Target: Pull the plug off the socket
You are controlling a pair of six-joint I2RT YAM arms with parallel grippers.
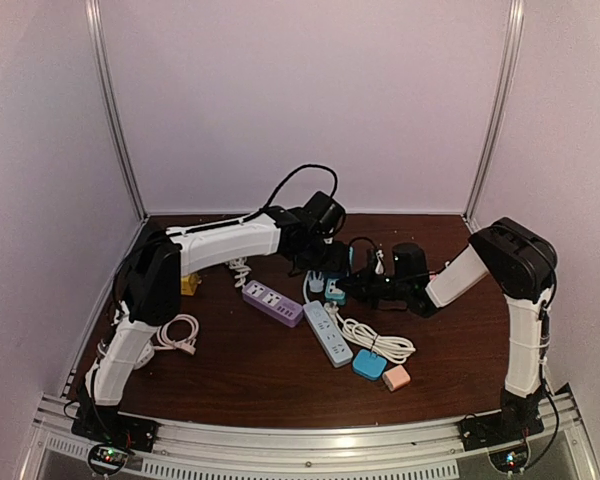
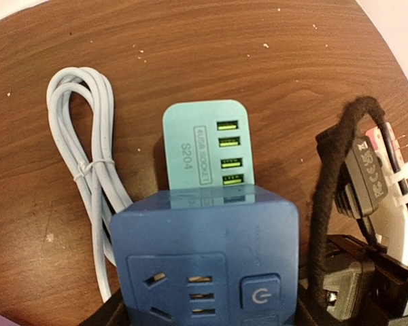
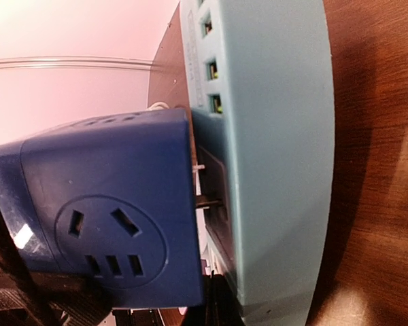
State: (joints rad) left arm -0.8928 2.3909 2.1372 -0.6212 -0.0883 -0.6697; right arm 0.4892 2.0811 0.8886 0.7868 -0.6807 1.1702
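Left wrist view: the plug is a dark blue cube adapter (image 2: 204,251) with an outlet face and a power button. It is seated in a teal socket block (image 2: 205,142) with four USB ports, which lies on the brown table (image 2: 190,41) beside a coiled grey cable (image 2: 88,170). The left gripper (image 2: 204,318) is clamped across the adapter's sides, the cube filling the space between its fingers. Right wrist view shows a metal pin (image 3: 205,201) exposed in a narrow gap between adapter and block; the right gripper (image 1: 378,288), fingers together, sits just beside the block.
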